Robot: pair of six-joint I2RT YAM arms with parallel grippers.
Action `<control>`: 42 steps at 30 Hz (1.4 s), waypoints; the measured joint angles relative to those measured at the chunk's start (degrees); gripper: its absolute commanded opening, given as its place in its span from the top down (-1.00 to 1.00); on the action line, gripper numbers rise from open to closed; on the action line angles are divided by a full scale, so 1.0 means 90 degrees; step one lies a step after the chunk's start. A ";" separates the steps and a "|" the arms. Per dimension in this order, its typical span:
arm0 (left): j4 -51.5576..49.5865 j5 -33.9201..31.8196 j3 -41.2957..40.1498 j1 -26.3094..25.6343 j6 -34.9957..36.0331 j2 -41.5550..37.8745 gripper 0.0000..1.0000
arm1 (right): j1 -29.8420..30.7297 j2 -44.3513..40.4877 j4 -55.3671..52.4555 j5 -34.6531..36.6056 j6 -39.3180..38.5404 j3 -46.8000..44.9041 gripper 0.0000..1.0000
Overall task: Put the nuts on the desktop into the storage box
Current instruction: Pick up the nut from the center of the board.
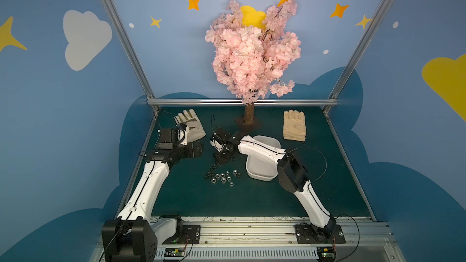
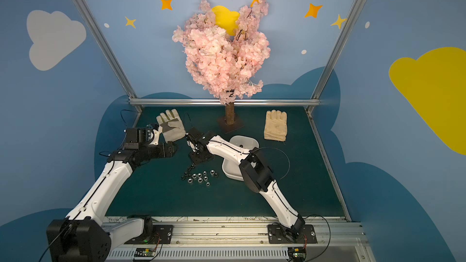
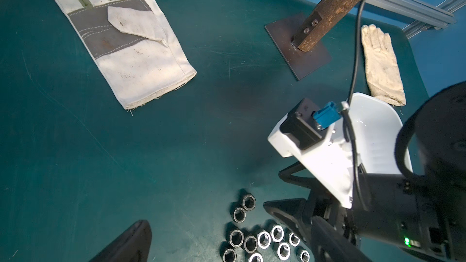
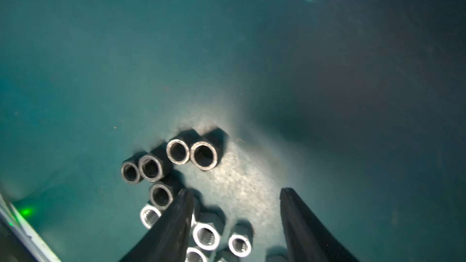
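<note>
The desktop (image 1: 227, 205) fills the lower middle of both top views. It is a dark green mat edged by aluminium rails (image 1: 239, 102) at the back and down both sides, and the arm bases sit along the bottom edge. Its widest bare stretch is in the lower centre of the frame, between the nuts and the front rail. A narrower bare strip runs down the right side, below the cream glove.

The blossom tree (image 1: 252, 54) rises at the upper centre, its base plate (image 1: 248, 125) just inside the back rail. The storage box (image 1: 259, 172) sits right of centre with its long side running up the frame, and the right arm (image 1: 262, 149) crosses over it. A grey-palmed glove (image 1: 193, 126) lies at the upper left of the mat. The cream glove (image 1: 294, 124) lies at the upper right, near the box's far corner.

The left gripper (image 1: 201, 150) hangs left of centre, just below the grey-palmed glove's cuff, with its jaws spread wide and nothing in them. The right gripper (image 4: 235, 192) points down at the centre, right above the cluster. In the right wrist view its jaws stand partway apart over bare mat, and one finger (image 4: 176, 223) overlaps the silver nuts. Nothing is pinched.

The nuts (image 1: 222, 176) lie on the mat in a tight cluster just left of the box's near end, with a thin strip of mat between. The black ones are toward the upper left and the silver ones toward the lower right.
</note>
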 measured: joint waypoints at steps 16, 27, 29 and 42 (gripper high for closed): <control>0.0000 -0.0002 0.0000 0.0000 -0.0002 0.0000 -1.00 | 0.0102 0.0886 -0.0291 -0.0165 0.0301 0.0872 -0.11; 0.0000 -0.0022 0.0000 0.0000 -0.0002 0.0000 -1.00 | 0.0102 0.0906 -0.0406 0.0124 0.0418 0.0906 -0.03; 0.0000 -0.0024 0.0000 0.0000 -0.0002 0.0000 -1.00 | 0.0102 0.0906 -0.0408 0.0197 0.0418 0.0882 -0.03; 0.0000 -0.0024 0.0000 0.0000 -0.0002 -0.0044 -1.00 | -0.0083 0.0440 -0.0223 0.0733 0.0369 0.0034 -0.01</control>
